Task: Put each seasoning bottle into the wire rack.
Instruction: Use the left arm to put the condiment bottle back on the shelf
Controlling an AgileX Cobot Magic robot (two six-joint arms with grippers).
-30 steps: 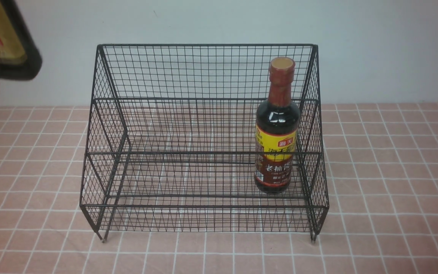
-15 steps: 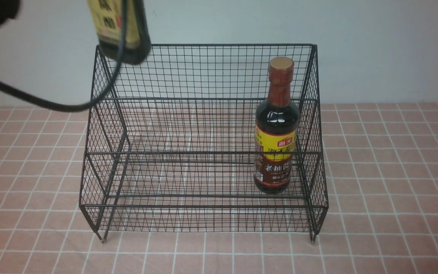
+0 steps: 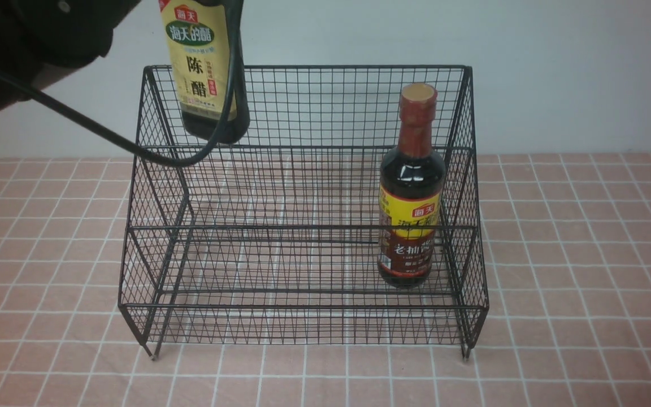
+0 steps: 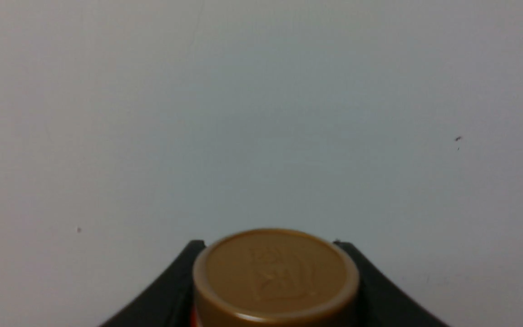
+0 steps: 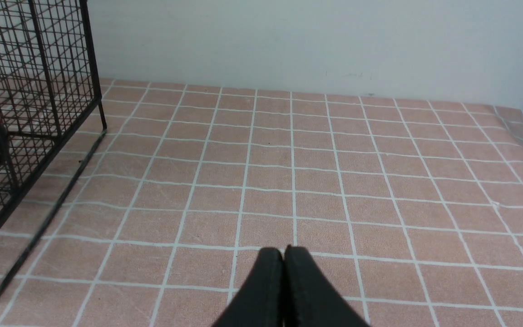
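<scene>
The squarish seasoning bottle, dark with a beige-green label, hangs upright in the air in front of the grid back at the left end of the wire rack. Its top runs out of the front view. In the left wrist view its gold cap sits between the black fingers of my left gripper, which is shut on it. The round seasoning bottle, with a red-brown neck and yellow-red label, stands upright inside the rack at its right end. My right gripper is shut and empty, low over the tiles to the right of the rack.
A black cable from my left arm loops across the front of the held bottle and the rack's upper left corner. Pink tiled cloth covers the table, with a pale wall behind.
My left arm has carried the squarish bottle rightward and down, from the far left edge to in front of the rack's upper left back. The round bottle and right gripper stayed still.
</scene>
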